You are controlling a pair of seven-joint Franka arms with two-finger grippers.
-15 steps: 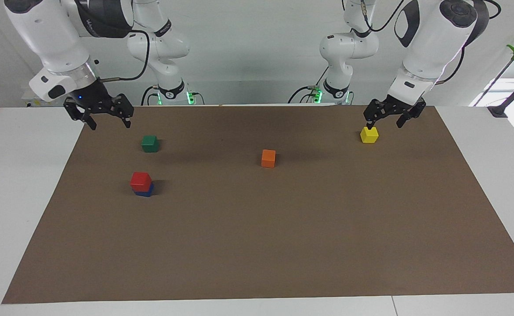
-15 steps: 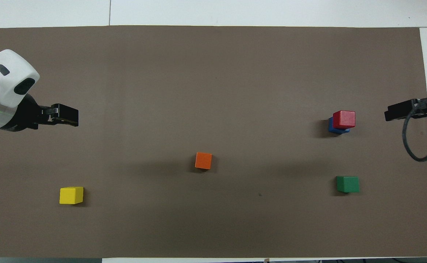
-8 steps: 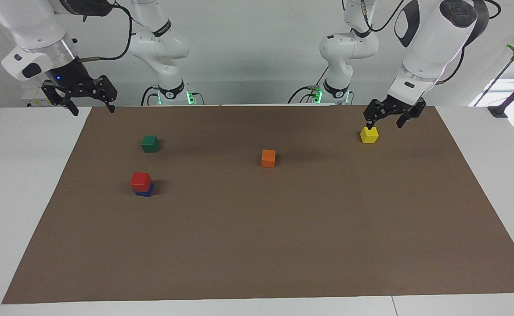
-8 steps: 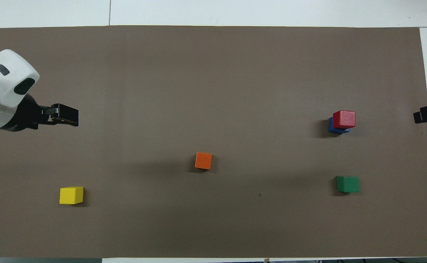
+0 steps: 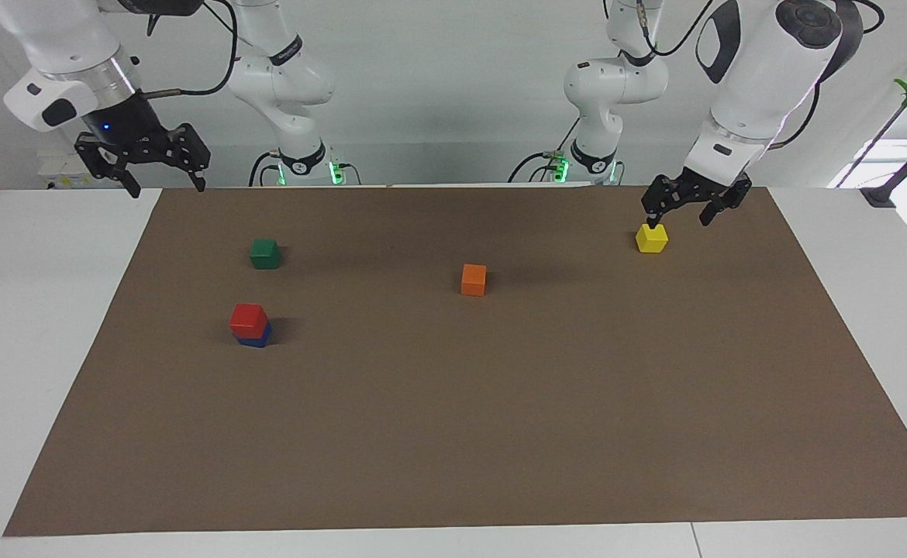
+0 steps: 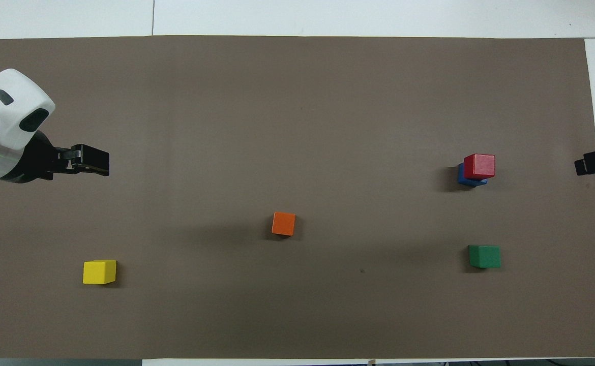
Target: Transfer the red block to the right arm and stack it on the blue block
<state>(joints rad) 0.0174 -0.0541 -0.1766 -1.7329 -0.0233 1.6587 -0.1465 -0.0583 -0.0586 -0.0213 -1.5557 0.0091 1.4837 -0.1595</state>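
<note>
The red block (image 5: 248, 317) sits stacked on the blue block (image 5: 256, 336), left of centre in the facing view, unchanged. The right gripper (image 5: 162, 184), spread open and empty, has risen to the upper left corner. The left gripper (image 5: 681, 219) stays spread open and empty high over the table, off to one side of the yellow block (image 5: 651, 238).

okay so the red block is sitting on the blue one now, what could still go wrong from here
1. The red block sits skewed on the blue block, overhanging one side, so a bump to the table might tip it off.
2. The left claw hangs open high over the table, off to one side of the yellow block; if it came down low, a sideways move could knock the block.
The right claw is open, raised well away from the stack.
</note>
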